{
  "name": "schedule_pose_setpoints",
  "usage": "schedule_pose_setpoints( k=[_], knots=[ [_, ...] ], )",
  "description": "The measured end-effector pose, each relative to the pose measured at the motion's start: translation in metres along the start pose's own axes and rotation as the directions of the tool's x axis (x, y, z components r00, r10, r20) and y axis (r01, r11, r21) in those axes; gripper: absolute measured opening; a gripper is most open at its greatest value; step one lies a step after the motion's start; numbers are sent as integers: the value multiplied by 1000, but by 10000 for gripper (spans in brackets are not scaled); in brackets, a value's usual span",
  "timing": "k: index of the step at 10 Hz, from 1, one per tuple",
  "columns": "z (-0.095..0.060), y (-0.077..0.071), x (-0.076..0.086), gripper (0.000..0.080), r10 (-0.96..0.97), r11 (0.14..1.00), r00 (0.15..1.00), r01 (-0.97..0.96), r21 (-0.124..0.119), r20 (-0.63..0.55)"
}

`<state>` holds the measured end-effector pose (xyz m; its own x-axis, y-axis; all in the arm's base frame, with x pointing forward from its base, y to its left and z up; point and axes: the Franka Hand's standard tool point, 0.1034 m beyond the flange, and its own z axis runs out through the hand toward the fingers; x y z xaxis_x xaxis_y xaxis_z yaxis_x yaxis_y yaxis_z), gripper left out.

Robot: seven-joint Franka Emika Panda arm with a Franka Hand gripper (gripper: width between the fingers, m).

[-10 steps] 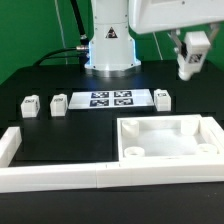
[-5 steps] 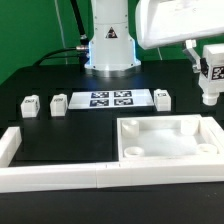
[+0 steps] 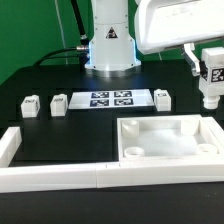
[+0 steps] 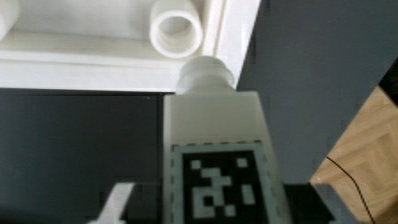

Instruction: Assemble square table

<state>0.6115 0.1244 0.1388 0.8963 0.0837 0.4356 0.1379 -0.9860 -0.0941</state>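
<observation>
Closest to us, the white border wall (image 3: 60, 172) runs along the front of the black desk (image 3: 70, 130). The square tabletop (image 3: 205, 150) lies rim-up just behind it at the exterior view's right. Further back we get a row. The first loose leg (image 3: 30, 105) and second loose leg (image 3: 58, 103) stand at the exterior view's left. The marker board (image 3: 111, 99) lies flat in the middle, and the third loose leg (image 3: 161, 98) sits just beside its right end. Up at the right, the hand (image 3: 210, 72) is clamped on the fourth leg (image 3: 209, 93), upright, tag facing us, in the air and clear of the tabletop. From the wrist view, that leg's tip points toward a round corner socket (image 4: 175, 35). Farthest back stands the robot base (image 3: 110, 48).
</observation>
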Motion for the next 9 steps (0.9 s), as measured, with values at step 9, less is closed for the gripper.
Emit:
schedule_pose_setpoints(
  k=[9],
  knots=[
    [50, 17, -9, 288, -25, 1000, 999, 25, -7, 21]
  ],
)
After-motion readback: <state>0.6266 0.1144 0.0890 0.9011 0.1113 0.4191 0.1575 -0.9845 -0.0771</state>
